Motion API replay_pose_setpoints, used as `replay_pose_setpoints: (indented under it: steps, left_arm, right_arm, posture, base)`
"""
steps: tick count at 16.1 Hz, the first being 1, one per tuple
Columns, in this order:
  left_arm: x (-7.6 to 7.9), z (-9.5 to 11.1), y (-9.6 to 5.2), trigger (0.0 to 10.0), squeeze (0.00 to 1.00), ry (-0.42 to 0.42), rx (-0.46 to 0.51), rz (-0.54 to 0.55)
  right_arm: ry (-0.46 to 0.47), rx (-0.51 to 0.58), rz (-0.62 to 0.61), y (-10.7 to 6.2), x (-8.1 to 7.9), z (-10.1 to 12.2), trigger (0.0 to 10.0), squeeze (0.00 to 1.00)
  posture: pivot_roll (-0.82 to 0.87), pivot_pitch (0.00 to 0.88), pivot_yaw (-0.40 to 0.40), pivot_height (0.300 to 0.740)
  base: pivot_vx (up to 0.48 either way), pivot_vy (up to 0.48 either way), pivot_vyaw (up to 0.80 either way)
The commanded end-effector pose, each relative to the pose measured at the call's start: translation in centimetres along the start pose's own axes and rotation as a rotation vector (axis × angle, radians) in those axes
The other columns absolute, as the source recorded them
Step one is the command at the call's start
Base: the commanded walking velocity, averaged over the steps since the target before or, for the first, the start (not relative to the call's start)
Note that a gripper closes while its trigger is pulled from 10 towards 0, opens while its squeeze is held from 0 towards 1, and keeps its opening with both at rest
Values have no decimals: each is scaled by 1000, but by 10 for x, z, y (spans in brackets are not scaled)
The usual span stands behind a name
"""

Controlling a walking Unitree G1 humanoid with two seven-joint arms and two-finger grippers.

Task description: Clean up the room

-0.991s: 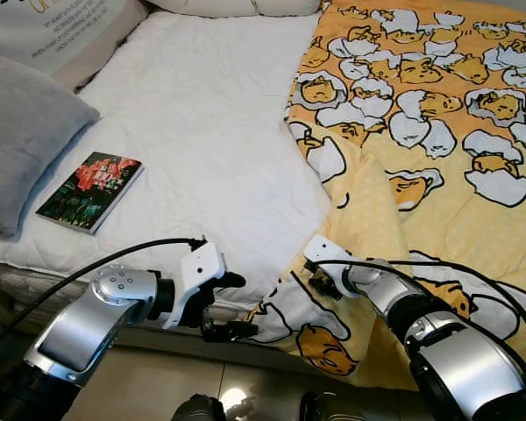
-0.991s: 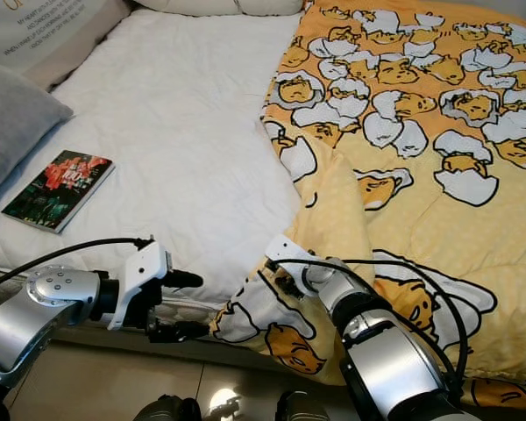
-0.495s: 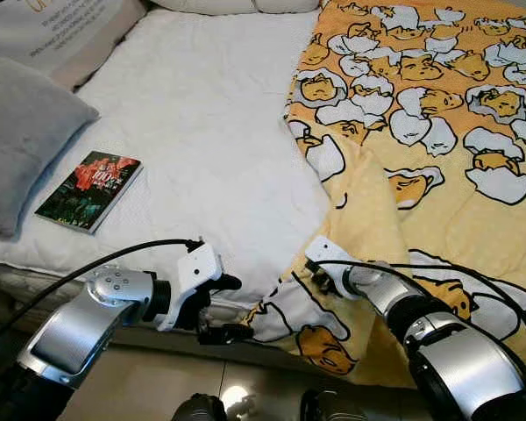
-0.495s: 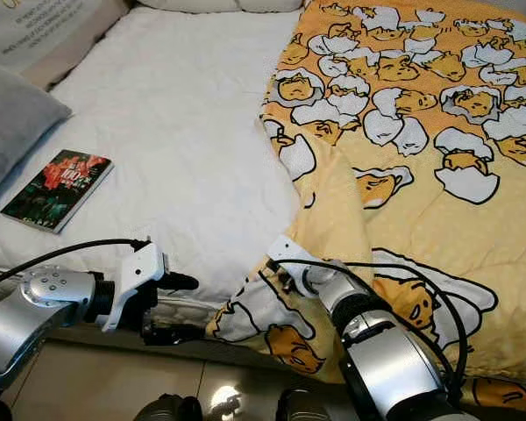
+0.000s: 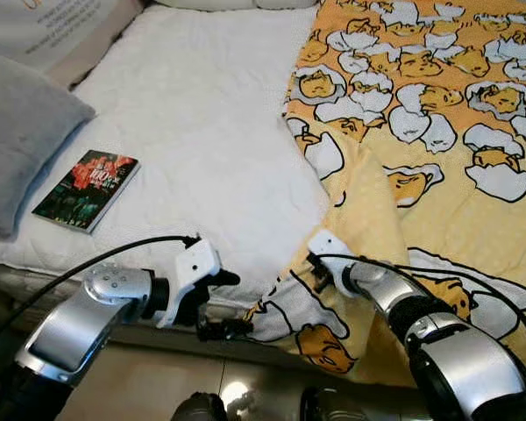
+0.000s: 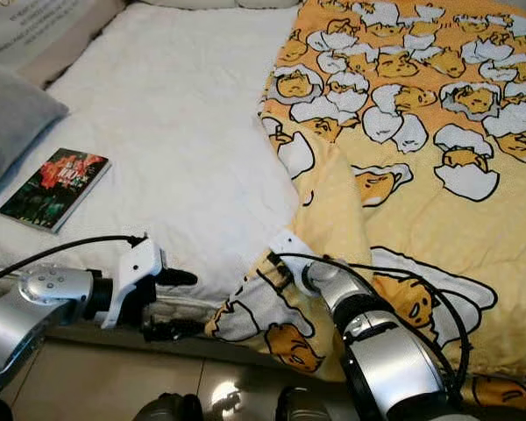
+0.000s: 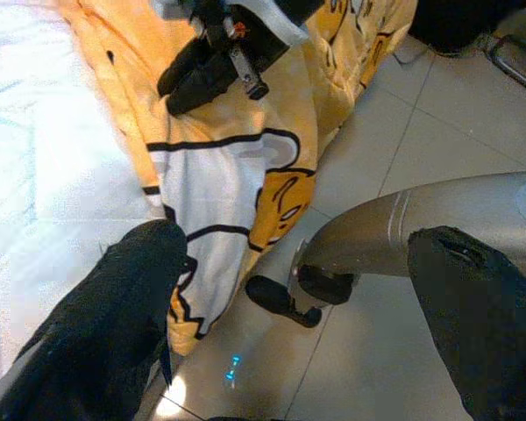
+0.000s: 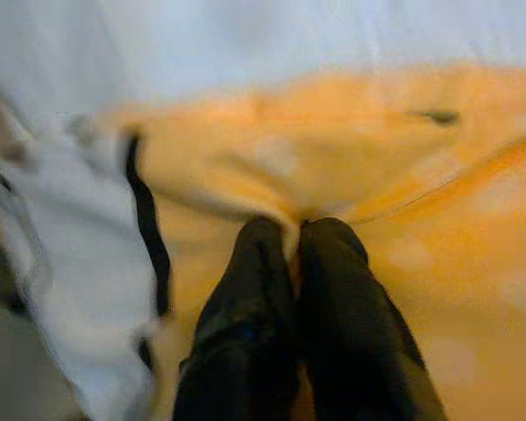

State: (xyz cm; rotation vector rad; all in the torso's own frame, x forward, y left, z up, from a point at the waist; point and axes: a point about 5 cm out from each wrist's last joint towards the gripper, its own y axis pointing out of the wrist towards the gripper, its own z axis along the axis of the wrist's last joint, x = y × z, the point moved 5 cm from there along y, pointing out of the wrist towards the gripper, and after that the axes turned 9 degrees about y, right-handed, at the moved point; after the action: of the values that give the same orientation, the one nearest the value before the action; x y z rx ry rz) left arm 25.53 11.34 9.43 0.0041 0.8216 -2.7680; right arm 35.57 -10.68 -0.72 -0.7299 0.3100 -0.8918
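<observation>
A yellow blanket [image 5: 438,114] printed with egg cartoons covers the right half of the bed, and one corner [image 5: 285,316] hangs over the front edge. My right gripper [image 5: 316,277] is shut on a fold of this blanket near that corner; in the right wrist view its fingertips [image 8: 261,235] pinch the yellow cloth. My left gripper [image 5: 229,303] is open at the bed's front edge, just left of the hanging corner and not touching it. The left wrist view looks between its fingers [image 7: 136,289] at the corner [image 7: 237,193].
The bare white sheet [image 5: 210,114] covers the bed's left half. On it near the front left lies a book [image 5: 86,189] with a dark red cover, beside a grey pillow [image 5: 17,140]. Tiled floor [image 5: 149,386] lies below the bed edge.
The left gripper has edged slightly left along the bed's front edge, still open. The right gripper keeps its hold on the blanket fold.
</observation>
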Motion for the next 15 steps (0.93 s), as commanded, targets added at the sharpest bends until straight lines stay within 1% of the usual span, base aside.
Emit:
replay_pose_setpoints:
  steps: [1, 3, 5, 6, 7, 8, 9, 10, 11, 12, 13, 15]
  left_arm:
    - [-3, 4, -1, 10000, 0, 12, 10, 16]
    - [-3, 5, -1, 10000, 0, 12, 12, 17]
    - [-3, 7, -1, 10000, 0, 14, 19, 19]
    - [-3, 7, -1, 10000, 0, 14, 21, 19]
    - [-3, 8, 0, 10000, 0, 14, 24, 20]
    - [-3, 8, 0, 10000, 0, 15, 25, 20]
    - [-4, 8, 1, 10000, 0, 17, 26, 19]
    - [-4, 9, 1, 10000, 0, 19, 26, 18]
    - [-4, 9, 1, 10000, 0, 21, 26, 16]
    - [-4, 10, 0, 10000, 0, 22, 26, 16]
    - [-3, 10, 0, 10000, 0, 23, 27, 15]
    - [-2, 10, -1, 10000, 0, 22, 25, 15]
  right_arm:
    - [63, 132, 114, -1, -13, 23, 0, 0]
    - [92, 176, 184, -3, -20, 29, 0, 0]
    - [94, 223, 366, -9, -41, 30, 0, 0]
    - [97, 229, 426, -11, -48, 29, 0, 0]
    - [63, 217, 515, -14, -60, 22, 0, 0]
    - [-10, 167, 489, -12, -60, 10, 0, 0]
    - [-89, 135, 315, -6, -42, 7, 10000, 0]
    - [-123, 117, 200, -4, -27, 8, 10000, 173]
    - [-93, 120, 149, -4, -18, 14, 10000, 1000]
    - [-63, 136, 125, -4, -14, 21, 10000, 1000]
    - [-85, 129, 108, -3, -12, 25, 10000, 1000]
    - [-101, 112, 80, -2, -10, 29, 10000, 1000]
  posture:
    - [25, 153, 22, 740]
    - [24, 153, 22, 740]
    - [21, 153, 22, 740]
    - [20, 154, 24, 740]
    - [18, 156, 25, 740]
    - [16, 157, 28, 740]
    - [14, 162, 32, 740]
    - [16, 166, 33, 740]
    - [17, 168, 32, 740]
    - [21, 175, 32, 740]
    - [24, 179, 31, 740]
    - [30, 186, 28, 740]
  base:
    - [0, 0, 0]
    - [0, 0, 0]
    - [0, 0, 0]
    - [0, 0, 0]
    - [0, 0, 0]
    - [0, 0, 0]
    - [0, 0, 0]
    - [0, 0, 0]
    - [0, 0, 0]
    - [0, 0, 0]
    - [0, 0, 0]
    - [0, 0, 0]
